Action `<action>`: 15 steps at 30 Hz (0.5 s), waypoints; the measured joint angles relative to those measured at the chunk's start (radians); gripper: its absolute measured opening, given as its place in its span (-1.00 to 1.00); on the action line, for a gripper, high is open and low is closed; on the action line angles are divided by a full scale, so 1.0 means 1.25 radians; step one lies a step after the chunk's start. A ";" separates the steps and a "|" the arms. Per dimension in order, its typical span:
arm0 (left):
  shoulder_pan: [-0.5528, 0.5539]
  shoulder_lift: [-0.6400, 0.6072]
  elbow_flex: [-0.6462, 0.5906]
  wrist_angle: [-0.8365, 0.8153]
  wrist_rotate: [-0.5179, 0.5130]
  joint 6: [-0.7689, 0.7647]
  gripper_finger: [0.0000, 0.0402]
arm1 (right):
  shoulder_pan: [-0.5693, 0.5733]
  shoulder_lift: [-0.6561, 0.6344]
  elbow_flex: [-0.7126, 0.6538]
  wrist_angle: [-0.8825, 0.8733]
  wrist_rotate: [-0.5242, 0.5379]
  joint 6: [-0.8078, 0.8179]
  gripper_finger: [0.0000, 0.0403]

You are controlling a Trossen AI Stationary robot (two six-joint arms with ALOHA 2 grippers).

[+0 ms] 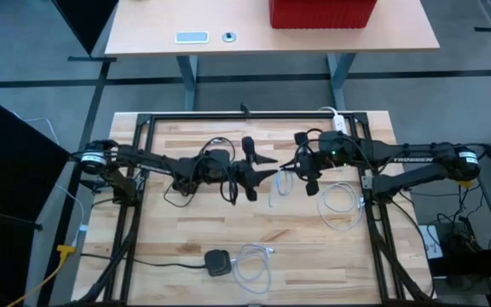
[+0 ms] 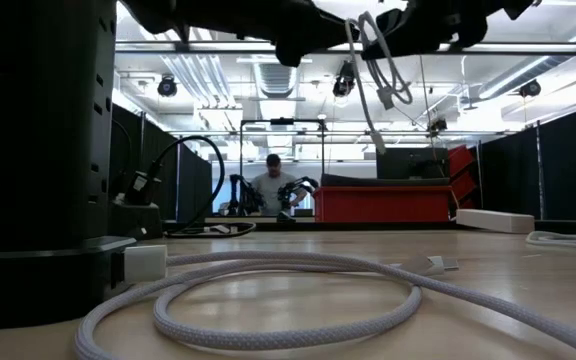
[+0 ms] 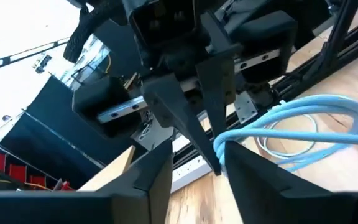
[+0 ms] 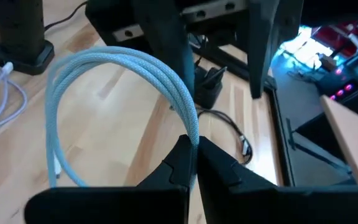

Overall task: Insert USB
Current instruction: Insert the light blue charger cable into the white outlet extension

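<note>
Above the middle of the tabletop [image 1: 186, 222], the right gripper [image 4: 193, 149] has its jaws clenched on the looped cable [image 4: 129, 65], held in the air, while the left gripper [image 3: 194, 165] faces it, jaws parted, holding nothing.

a cable loop [image 1: 281, 183] hangs between the two tools, left tool [image 1: 267, 167], right tool [image 1: 294, 164].

L pincer [image 1: 262, 175] fingers apart, R pincer [image 4: 194, 163] clamped, both mid-table, raised.
</note>
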 joint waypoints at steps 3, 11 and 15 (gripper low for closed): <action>0.008 0.000 0.000 -0.017 0.001 0.013 -0.14 | 0.000 0.001 0.000 0.020 0.000 -0.014 -1.00; 0.013 0.008 0.006 -0.002 0.042 0.055 0.26 | 0.000 0.005 0.000 0.056 -0.001 -0.045 -1.00; 0.012 0.032 0.039 0.004 0.072 0.041 0.30 | 0.000 0.010 0.000 0.060 -0.001 -0.046 -1.00</action>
